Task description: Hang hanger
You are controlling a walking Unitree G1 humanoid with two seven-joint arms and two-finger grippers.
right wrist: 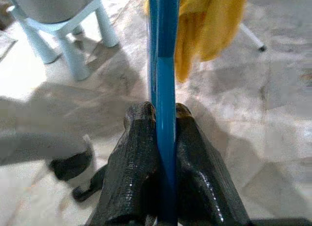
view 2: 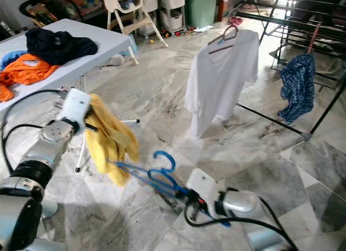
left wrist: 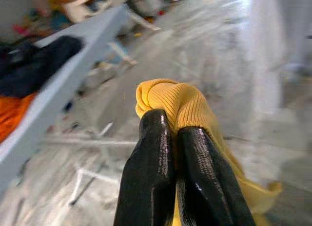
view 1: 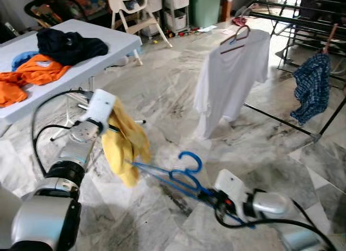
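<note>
A blue hanger (view 1: 181,178) is held low over the marble floor, and my right gripper (right wrist: 163,121) is shut on its bar. A yellow garment (view 1: 125,143) droops from my left gripper (left wrist: 168,131), which is shut on a bunched fold of it. The cloth's lower edge meets the hanger's far end. A white shirt (view 1: 232,72) on a dark red hanger (view 1: 238,35) hangs from the black drying rack (view 1: 303,24) ahead on the right.
A white folding table (view 1: 113,43) on the left carries orange and dark clothes (view 1: 48,56). A blue checked garment (view 1: 311,86) hangs on the rack's right side. A white high chair (view 1: 135,10) and storage drawers stand at the back. A light blue stool (right wrist: 63,26) is nearby.
</note>
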